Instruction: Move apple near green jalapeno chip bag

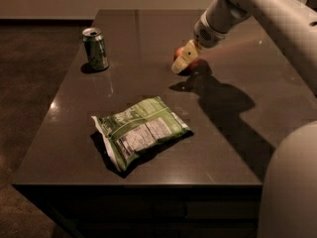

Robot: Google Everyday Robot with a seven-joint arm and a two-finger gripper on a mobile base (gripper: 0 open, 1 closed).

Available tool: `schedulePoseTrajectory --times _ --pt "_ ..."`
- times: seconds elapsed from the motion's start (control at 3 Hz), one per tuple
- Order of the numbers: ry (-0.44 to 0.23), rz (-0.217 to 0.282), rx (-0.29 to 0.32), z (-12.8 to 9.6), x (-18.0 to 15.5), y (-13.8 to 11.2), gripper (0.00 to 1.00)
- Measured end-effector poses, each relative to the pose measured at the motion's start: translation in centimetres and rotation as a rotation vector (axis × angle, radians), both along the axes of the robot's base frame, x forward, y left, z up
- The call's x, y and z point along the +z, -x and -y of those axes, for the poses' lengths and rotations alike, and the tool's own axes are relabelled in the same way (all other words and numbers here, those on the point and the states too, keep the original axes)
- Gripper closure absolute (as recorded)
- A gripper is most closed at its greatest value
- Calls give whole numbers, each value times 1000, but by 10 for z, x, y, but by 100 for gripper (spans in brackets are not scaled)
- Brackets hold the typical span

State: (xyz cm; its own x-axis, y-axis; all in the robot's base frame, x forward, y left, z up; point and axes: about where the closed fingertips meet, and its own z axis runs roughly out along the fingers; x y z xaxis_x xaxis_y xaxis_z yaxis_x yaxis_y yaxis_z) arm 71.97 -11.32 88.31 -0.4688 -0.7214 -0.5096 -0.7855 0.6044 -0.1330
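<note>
Now, end effector (179, 66): at the apple (178, 53), partly hiding it; cannot tell its grip.
Risk: a nudge may roll the apple across the counter (64, 133), away from the green jalapeno chip bag (141, 130).

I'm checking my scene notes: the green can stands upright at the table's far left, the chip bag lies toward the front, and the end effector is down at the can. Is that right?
Not quite. The camera view shows the end effector down at the apple, well to the right of the can. The rest holds.
</note>
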Motion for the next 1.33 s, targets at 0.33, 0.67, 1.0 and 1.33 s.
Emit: schedulePoseTrajectory --times 0.33,0.67,1.0,1.33 --pt "-13 -17 11 -15 -9 -8 0" --pt "-22 -33 31 -23 -15 -10 15" --pt "-37 -48 59 -26 -18 -8 39" --pt "-55 -66 102 -24 -14 0 62"
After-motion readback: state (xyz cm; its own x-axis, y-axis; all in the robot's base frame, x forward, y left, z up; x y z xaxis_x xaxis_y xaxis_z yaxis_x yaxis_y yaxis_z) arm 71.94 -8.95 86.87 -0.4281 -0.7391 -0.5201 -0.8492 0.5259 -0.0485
